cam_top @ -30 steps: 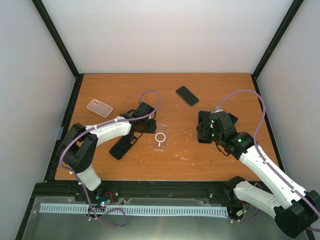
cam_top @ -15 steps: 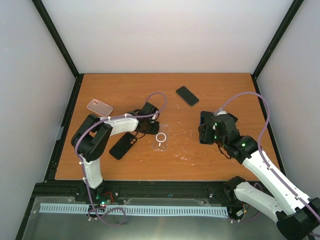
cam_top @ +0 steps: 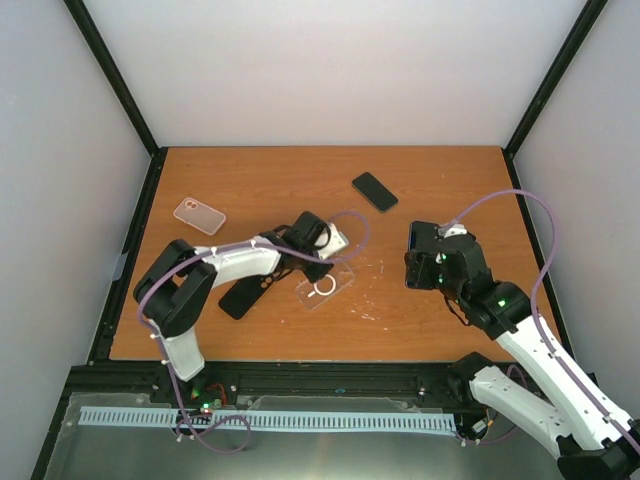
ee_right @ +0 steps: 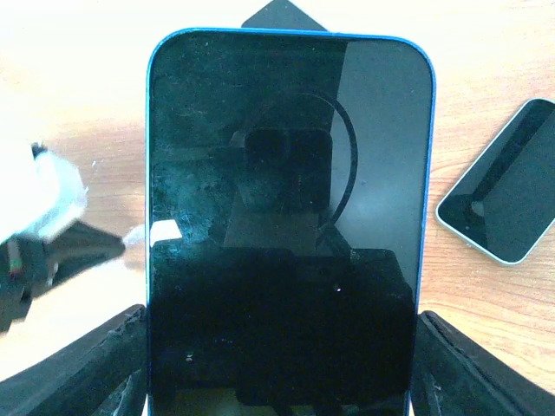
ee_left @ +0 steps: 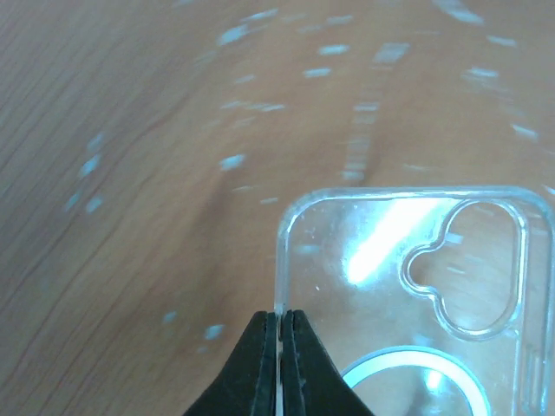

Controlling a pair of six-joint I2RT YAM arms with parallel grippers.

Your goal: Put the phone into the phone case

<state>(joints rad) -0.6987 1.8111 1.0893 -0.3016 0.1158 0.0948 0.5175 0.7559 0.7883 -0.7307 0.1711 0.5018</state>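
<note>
step in hand: judging by the layout, turning the case with one arm while the other holds the phone well away from it.
left gripper [ee_left: 279,316]: fingers together, pinched on the thin side wall of the clear phone case [ee_left: 408,286], near the corner across from the camera cutout.
right gripper [ee_right: 282,368]: fingers apart, one on each long edge of the blue-rimmed phone [ee_right: 286,199], which they hold across its width with the dark screen toward the wrist camera.
where things are: the case lies on the table [cam_top: 250,175] between the arms; the phone is held right of centre, well apart from the case.
doing it well: keep the pinch on the wall firm but low, so the case stays flat. bring the phone's camera end to the cutout end, seat one short edge first, then press the rest down (the pinched wall may need freeing before the last corner snaps in).
hard to make out: whether the case's far end is lifted off the wood, which way the phone's back camera points, and the lower half of the case, cut off in the left wrist view.
nearby: a second dark phone [cam_top: 375,191] at the back, a pink case [cam_top: 199,215] at the left.
</note>
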